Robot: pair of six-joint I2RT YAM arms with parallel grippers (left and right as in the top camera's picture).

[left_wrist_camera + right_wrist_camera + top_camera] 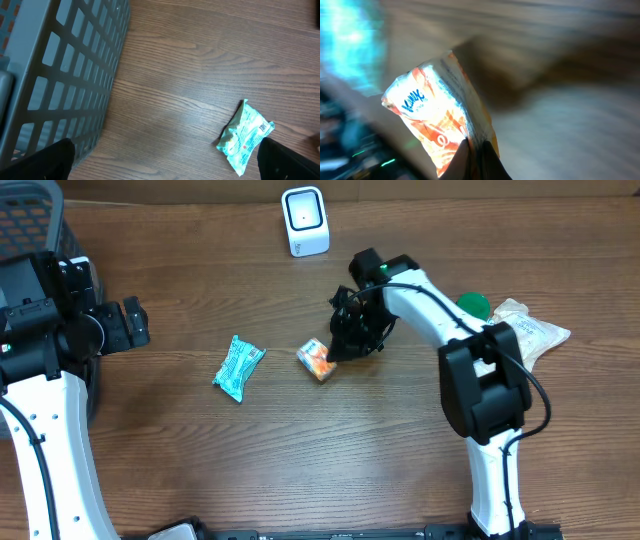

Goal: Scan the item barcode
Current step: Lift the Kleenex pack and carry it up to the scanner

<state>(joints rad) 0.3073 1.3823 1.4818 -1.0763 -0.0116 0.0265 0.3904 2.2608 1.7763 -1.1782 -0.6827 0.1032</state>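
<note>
- Right tool [342, 348] clamped on orange packet [317, 361] by one edge.
- Scanner [305, 221] beyond, at counter [400, 480] far edge; right arm nearer.
- Left tool [133, 323] wide, empty, by left edge.

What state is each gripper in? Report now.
Left gripper: open, holding nothing.
Right gripper: shut on the orange packet.

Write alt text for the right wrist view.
An orange and white packet, pinched at its lower edge by the shut right gripper, fills the centre. Behind it, a blurred table and a teal smear at upper left.
</note>
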